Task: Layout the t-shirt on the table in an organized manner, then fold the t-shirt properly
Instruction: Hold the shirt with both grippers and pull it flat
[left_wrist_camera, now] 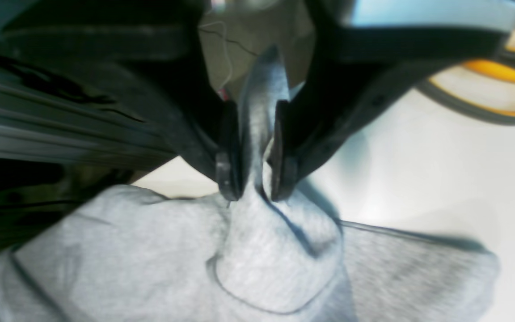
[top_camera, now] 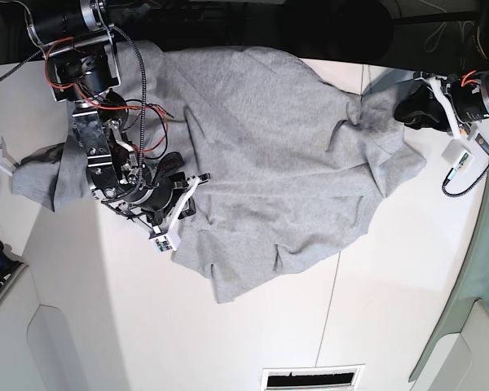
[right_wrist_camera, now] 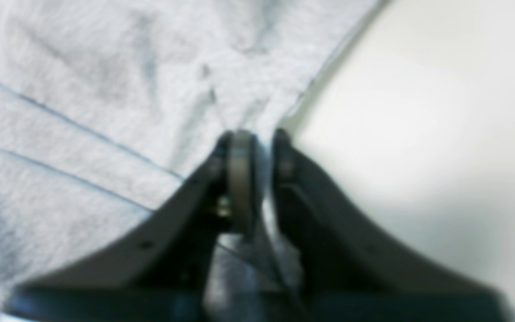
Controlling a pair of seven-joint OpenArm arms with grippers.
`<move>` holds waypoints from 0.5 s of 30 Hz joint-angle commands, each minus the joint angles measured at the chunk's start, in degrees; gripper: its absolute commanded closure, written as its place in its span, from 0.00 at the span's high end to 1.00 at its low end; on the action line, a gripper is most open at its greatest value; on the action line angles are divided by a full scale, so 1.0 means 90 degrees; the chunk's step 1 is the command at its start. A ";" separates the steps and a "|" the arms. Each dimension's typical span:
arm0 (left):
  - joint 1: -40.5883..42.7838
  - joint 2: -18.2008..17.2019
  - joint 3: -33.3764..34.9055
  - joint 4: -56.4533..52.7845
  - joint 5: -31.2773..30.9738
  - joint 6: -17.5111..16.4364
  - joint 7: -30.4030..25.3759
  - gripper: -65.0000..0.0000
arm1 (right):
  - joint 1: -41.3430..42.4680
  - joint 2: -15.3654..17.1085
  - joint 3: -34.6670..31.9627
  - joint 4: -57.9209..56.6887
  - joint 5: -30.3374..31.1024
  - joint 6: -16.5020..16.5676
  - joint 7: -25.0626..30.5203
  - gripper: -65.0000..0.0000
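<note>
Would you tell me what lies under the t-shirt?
The white table shows all around the t-shirt, so it rests on that. Whatever else lies beneath is hidden by the cloth.

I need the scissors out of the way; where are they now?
The scissors show only in the left wrist view, upper right corner, orange handles lying on the white table beyond the t-shirt.

- t-shirt: light heather grey, fine flecked knit, darker grey seam lines; pinched fold between left jaws reads same grey
- table: plain white, thin dark seam line
- left gripper: black fingers
- right gripper: black, one tan-grey pad
- scissors, right of left jaws: orange handle lining, dark grey outer
- red and black wires on right arm
</note>
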 commanded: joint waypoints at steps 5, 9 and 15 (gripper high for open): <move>-0.0017 0.0075 -0.0058 0.0022 0.0551 -0.0057 -0.0423 0.00 | 0.0243 0.0036 0.0002 0.0032 -0.0780 -0.0017 0.0168 0.00; -0.0236 0.0070 -0.0058 -0.0226 0.1195 0.0449 -0.0699 0.00 | 0.0595 0.0039 0.0260 0.0044 -0.0879 -0.0039 0.0141 0.00; -0.1360 -0.0087 -0.0058 -0.1290 0.1472 0.0937 -0.0697 0.00 | 0.1273 0.0107 0.1022 0.0121 -0.0758 -0.0017 -0.0056 0.00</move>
